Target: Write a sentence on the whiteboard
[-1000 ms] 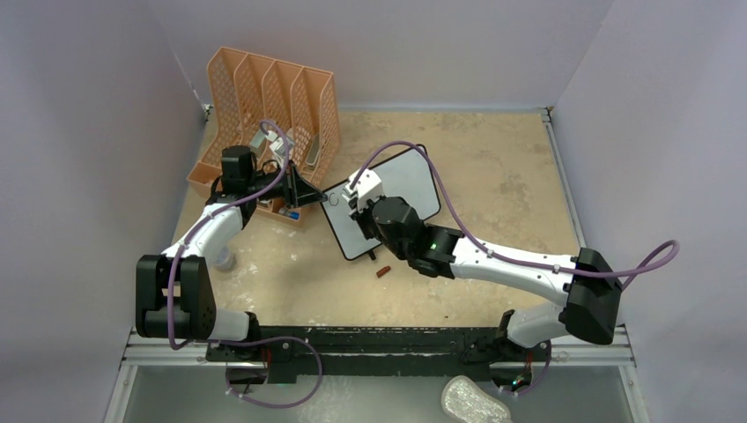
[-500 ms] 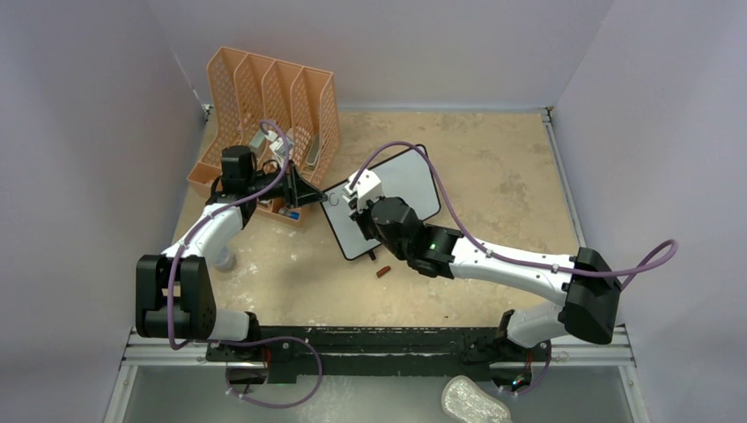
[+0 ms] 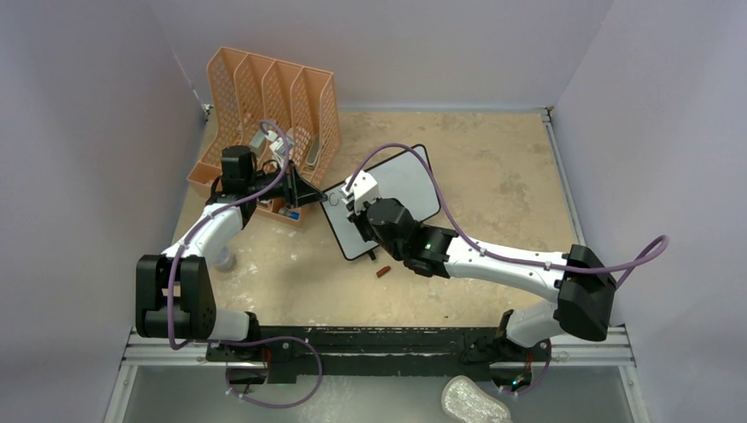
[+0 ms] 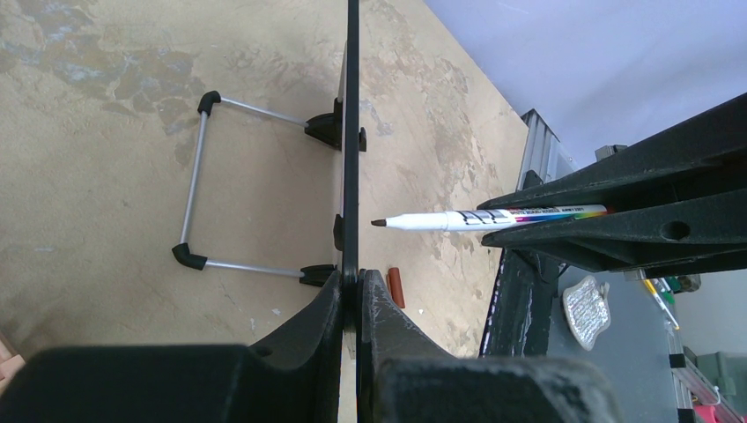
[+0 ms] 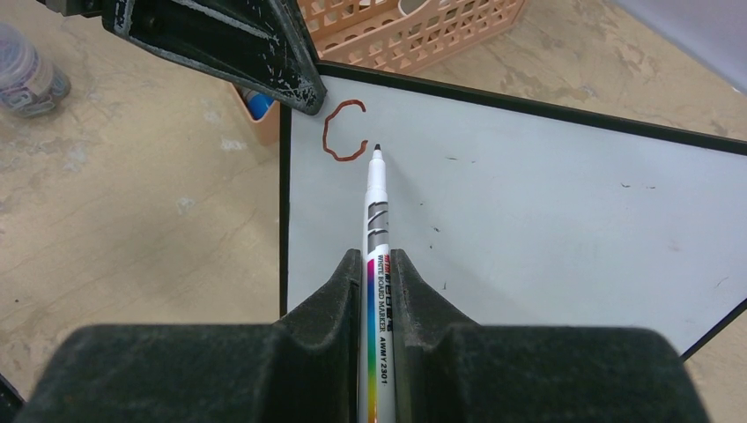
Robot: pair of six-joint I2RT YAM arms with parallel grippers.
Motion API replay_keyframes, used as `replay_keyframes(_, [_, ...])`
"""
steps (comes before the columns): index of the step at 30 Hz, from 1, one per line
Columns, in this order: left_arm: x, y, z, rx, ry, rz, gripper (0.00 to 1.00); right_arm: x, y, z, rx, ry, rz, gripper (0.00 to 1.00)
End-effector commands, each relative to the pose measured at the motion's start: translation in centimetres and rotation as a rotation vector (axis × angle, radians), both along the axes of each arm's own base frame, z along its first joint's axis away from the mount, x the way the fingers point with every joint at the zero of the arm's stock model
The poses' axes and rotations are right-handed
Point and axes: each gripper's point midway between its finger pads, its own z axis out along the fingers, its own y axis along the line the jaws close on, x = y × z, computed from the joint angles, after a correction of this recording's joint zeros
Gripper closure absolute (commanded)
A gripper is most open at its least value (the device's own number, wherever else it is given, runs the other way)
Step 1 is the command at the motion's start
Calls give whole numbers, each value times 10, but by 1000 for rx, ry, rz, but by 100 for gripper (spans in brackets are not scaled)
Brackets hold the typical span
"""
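The whiteboard (image 3: 407,183) stands tilted mid-table, white with a thin black frame. My left gripper (image 3: 319,199) is shut on its left edge; in the left wrist view the board (image 4: 352,132) runs edge-on between the closed fingers of that gripper (image 4: 354,282). My right gripper (image 5: 377,260) is shut on a white marker (image 5: 377,211) with a rainbow label. Of the sentence, only a reddish-brown letter "C" (image 5: 342,132) shows, at the board's (image 5: 528,220) upper left corner. The marker (image 4: 476,218) tip sits just right of the C, a small gap off the surface.
An orange perforated file organizer (image 3: 273,97) stands behind the left arm. A brown marker cap (image 3: 383,271) lies on the table by the board's near corner. A clear jar (image 5: 26,75) sits to the left. The board's wire stand (image 4: 198,176) rests behind it.
The right arm has shifted slightly to the left, its wrist edging left over the board. The left arm and the board have not moved.
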Motion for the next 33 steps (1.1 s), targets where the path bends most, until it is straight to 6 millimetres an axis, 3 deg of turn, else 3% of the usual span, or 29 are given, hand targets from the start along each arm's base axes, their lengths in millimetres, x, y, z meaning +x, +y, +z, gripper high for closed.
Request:
replay_keyframes(1, [-4, -3, 3, -13, -7, -35, 100, 9, 3, 21, 56, -26, -31, 100])
replay_keyframes(33, [-5, -3, 2, -15, -4, -41, 100, 20, 5, 29, 89, -50, -70, 100])
